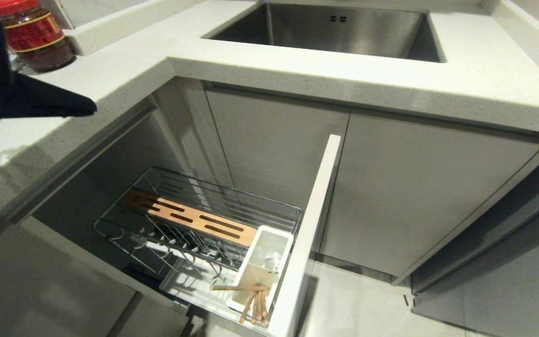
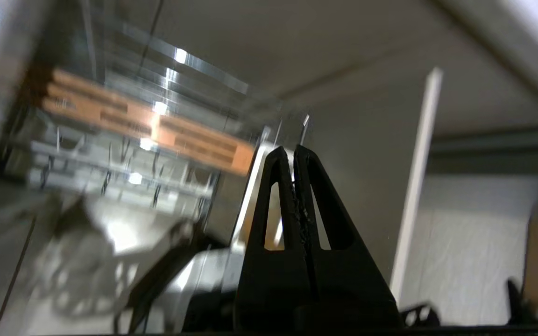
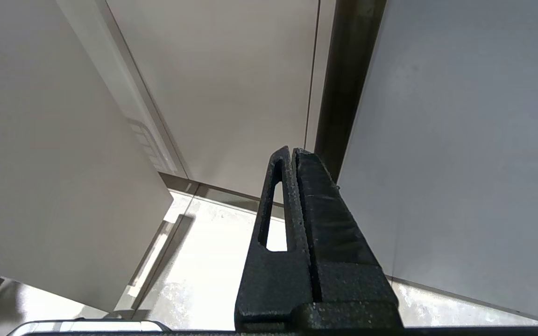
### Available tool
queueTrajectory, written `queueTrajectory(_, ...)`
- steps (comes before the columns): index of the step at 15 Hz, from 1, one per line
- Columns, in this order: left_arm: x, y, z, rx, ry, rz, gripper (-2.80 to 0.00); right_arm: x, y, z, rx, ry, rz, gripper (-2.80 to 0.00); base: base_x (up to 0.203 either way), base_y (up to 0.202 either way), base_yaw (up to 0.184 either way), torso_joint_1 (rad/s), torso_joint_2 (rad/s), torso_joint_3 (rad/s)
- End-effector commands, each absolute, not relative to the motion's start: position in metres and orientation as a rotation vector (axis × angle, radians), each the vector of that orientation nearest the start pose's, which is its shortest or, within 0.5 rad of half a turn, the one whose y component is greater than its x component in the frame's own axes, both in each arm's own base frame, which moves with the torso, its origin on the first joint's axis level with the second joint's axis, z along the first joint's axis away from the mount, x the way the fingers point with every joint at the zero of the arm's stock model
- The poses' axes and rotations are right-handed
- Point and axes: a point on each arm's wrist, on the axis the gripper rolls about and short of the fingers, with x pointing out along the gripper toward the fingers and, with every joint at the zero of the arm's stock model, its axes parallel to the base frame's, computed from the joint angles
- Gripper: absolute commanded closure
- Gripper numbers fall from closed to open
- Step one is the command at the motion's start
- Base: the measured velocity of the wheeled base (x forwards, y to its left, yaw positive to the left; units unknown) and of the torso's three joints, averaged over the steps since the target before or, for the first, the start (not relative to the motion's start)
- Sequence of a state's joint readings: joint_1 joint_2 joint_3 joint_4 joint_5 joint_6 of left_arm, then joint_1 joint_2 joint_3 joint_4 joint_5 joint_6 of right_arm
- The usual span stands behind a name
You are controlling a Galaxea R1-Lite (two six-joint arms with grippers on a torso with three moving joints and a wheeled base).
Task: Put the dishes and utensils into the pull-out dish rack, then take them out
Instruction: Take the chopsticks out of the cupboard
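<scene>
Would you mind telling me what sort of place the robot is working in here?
Most likely a home kitchen: a stainless steel sink is set into a pale stone countertop, a pull-out dish rack stands open below, and a jar of sauce sits nearby.

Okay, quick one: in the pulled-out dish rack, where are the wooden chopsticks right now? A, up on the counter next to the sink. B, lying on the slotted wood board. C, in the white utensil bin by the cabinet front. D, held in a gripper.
C: the chopsticks sit bunched in the white utensil bin, beside the rack's white cabinet front.
</scene>
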State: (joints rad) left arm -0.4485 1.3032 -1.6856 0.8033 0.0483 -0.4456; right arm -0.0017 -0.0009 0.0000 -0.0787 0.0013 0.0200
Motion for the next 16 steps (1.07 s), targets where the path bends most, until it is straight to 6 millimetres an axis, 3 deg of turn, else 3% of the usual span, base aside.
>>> queueTrajectory(1, 0.155, -0.081, 0.364, -0.272, 0.647, -0.284, 0.00, -0.021, 0.000, 0.076, 0.020, -0.055, 0.001, 0.00, 0.000, 0.000, 0.000, 0.000, 0.00, 0.000)
queueTrajectory(7, 0.181, -0.115, 0.322, -0.091, 1.053, -0.244, 0.00, -0.021, 0.000, 0.076, 0.020, -0.055, 0.001, 0.00, 0.000, 0.000, 0.000, 0.000, 0.00, 0.000)
queueTrajectory(8, 0.186, -0.120, 0.316, -0.070, 1.094, -0.239, -2.80, -0.021, 0.000, 0.076, 0.020, -0.055, 0.001, 0.00, 0.000, 0.000, 0.000, 0.000, 0.00, 0.000)
queueTrajectory(16, 0.220, -0.145, 0.254, 0.198, 1.484, -0.180, -2.80, -0.021, 0.000, 0.076, 0.020, -0.055, 0.001, 0.00, 0.000, 0.000, 0.000, 0.000, 0.00, 0.000)
